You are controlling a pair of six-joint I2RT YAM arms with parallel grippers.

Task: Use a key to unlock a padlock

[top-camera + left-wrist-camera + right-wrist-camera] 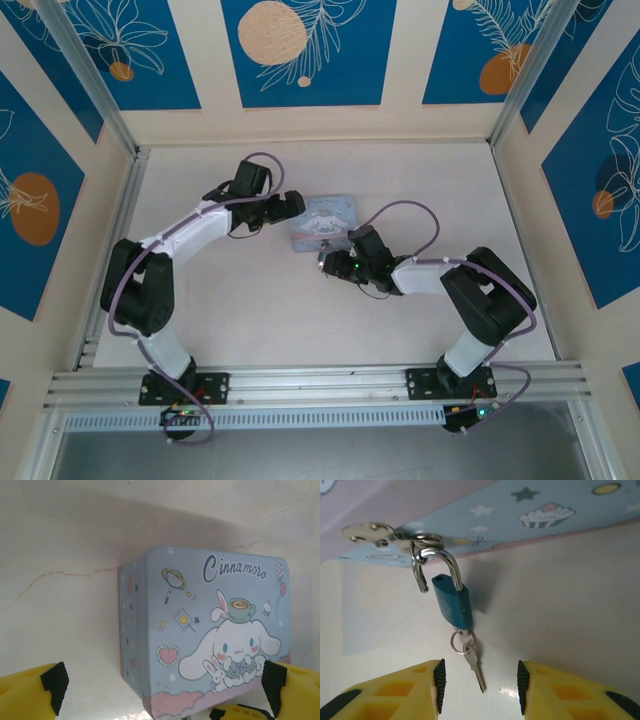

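— Where is the padlock [454, 602] seen?
— It is hung from the clasp [367, 531] of the tin [545, 500]. The key [475, 667] is dangled beneath it, between the parted, empty jaws of the right gripper [480, 680].
— And the left gripper [163, 681]?
— It is spread wide with nothing held. The tin's contents are hidden.

Readable text: "Cinnamoro" in dark blue script, on the lid of the pale blue cartoon tin [200, 630], upper right.
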